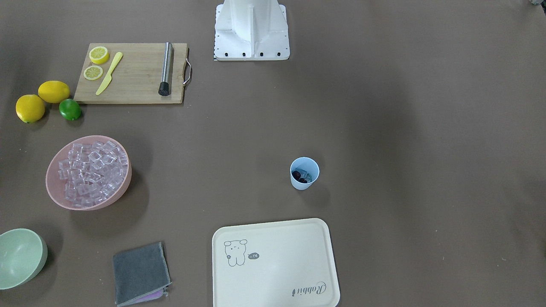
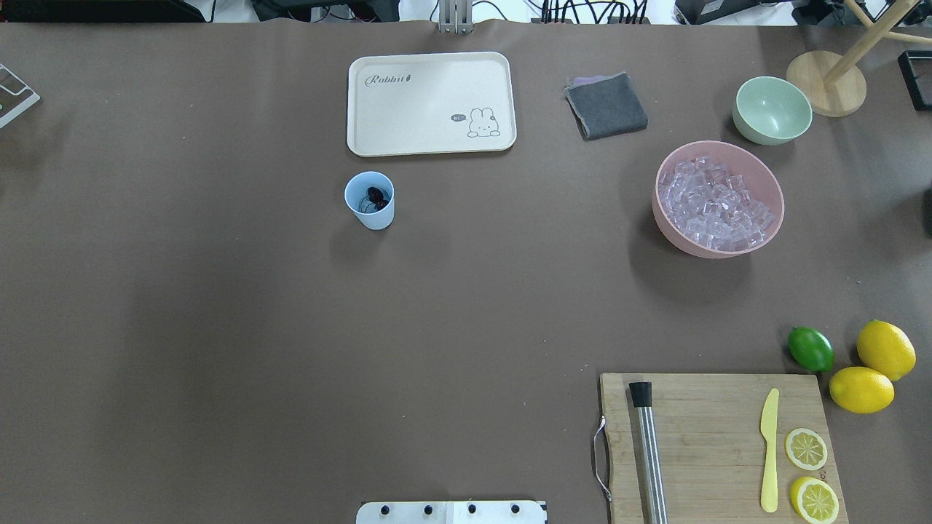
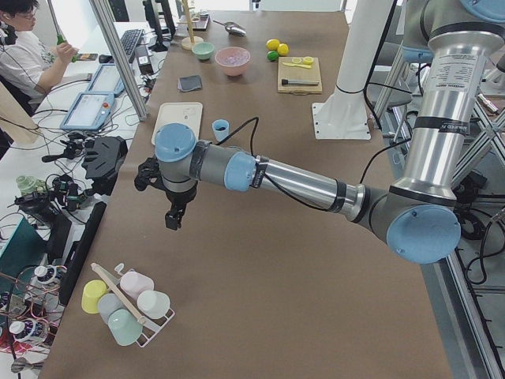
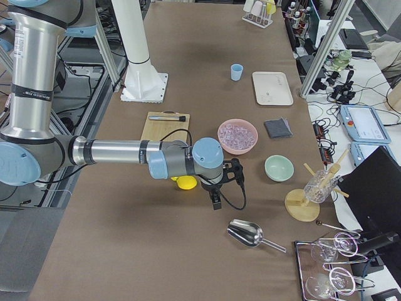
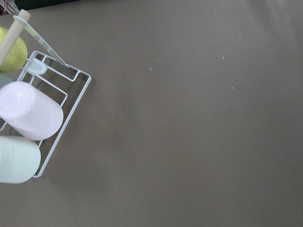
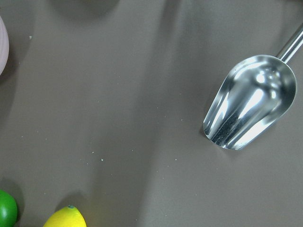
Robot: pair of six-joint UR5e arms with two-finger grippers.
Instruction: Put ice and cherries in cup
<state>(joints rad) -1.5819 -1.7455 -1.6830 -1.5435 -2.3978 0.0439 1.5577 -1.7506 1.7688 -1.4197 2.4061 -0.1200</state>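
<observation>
The light-blue cup (image 1: 299, 184) stands upright mid-table, near the cream tray; it also shows in the overhead view (image 2: 376, 217). Dark cherries (image 1: 296, 175) (image 2: 376, 194) lie inside it beside a glassy piece of ice (image 1: 307, 173). Many ice cubes (image 1: 91, 172) (image 2: 717, 205) fill the pink bowl (image 2: 681, 241). My left gripper (image 3: 172, 218) hangs over bare table far from the cup, near a cup rack. My right gripper (image 4: 216, 202) hangs past the pink bowl, near a metal scoop. Both show only in the side views, so I cannot tell whether they are open or shut.
A cream tray (image 1: 315, 232), a grey cloth (image 1: 140, 266) and a pale green bowl (image 1: 21, 256) lie along the far side. A cutting board (image 1: 136, 76) carries a muddler, a yellow knife and lemon slices; lemons and a lime (image 1: 70, 109) lie beside it. A scoop (image 6: 248, 104) and a rack (image 5: 57, 94) sit at the table's ends.
</observation>
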